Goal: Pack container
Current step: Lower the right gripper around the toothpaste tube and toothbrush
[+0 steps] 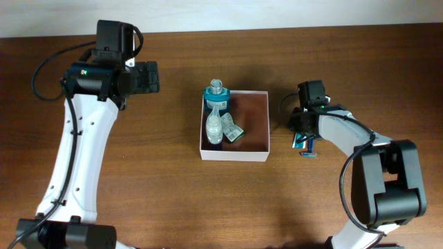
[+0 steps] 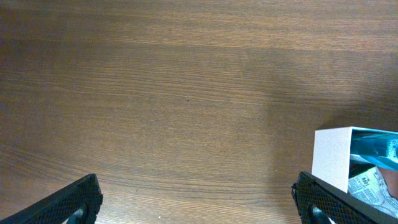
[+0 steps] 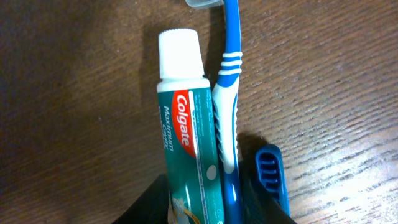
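The container (image 1: 234, 156), a shallow white-walled box with a reddish-brown inside, sits mid-table. Its left half holds a blue bottle (image 1: 216, 95), a clear bottle (image 1: 214, 128) and a small packet (image 1: 234, 131). To the right of the box, my right gripper (image 1: 302, 133) is opening around a green Colgate toothpaste tube (image 3: 183, 118) and a blue toothbrush (image 3: 229, 81) lying side by side. Its black fingers (image 3: 149, 202) are at both outer sides, right gripper (image 3: 208, 199). My left gripper (image 1: 149, 76) hangs open over bare wood left of the box, left gripper (image 2: 199, 202), with the box's white corner (image 2: 329, 155) at the right.
A blue ridged plastic piece (image 3: 272, 171) lies just right of the toothbrush, outside the finger. The right half of the box floor (image 1: 255, 117) is bare. Brown wooden tabletop (image 2: 186, 93) surrounds everything.
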Robot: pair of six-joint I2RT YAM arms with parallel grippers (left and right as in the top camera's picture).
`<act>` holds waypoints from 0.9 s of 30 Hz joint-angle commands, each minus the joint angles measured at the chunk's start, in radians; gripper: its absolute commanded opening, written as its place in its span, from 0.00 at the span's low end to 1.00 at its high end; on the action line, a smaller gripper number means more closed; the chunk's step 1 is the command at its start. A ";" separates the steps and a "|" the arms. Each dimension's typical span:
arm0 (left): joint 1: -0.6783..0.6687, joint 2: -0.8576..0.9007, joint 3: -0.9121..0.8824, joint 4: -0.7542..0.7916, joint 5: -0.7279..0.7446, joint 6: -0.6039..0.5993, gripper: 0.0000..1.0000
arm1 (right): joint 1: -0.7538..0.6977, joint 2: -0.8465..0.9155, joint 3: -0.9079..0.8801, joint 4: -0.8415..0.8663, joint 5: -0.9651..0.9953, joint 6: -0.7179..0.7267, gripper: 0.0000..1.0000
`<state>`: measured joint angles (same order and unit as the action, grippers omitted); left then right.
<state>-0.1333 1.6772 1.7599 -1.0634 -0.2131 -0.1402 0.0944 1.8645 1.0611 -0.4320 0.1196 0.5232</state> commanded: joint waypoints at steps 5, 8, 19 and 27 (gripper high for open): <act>0.002 -0.015 0.008 -0.001 0.000 -0.013 0.99 | 0.002 0.055 -0.011 -0.001 -0.003 -0.009 0.42; 0.002 -0.015 0.008 -0.001 0.000 -0.013 0.99 | 0.003 0.055 0.011 -0.013 -0.003 -0.055 0.46; 0.002 -0.015 0.008 -0.001 0.000 -0.013 0.99 | 0.003 0.055 0.120 -0.115 0.011 -0.074 0.50; 0.002 -0.015 0.008 -0.001 0.000 -0.013 1.00 | 0.004 0.055 0.161 -0.184 0.087 -0.106 0.49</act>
<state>-0.1333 1.6772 1.7599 -1.0634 -0.2131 -0.1402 0.0944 1.9057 1.1915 -0.6029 0.1509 0.4408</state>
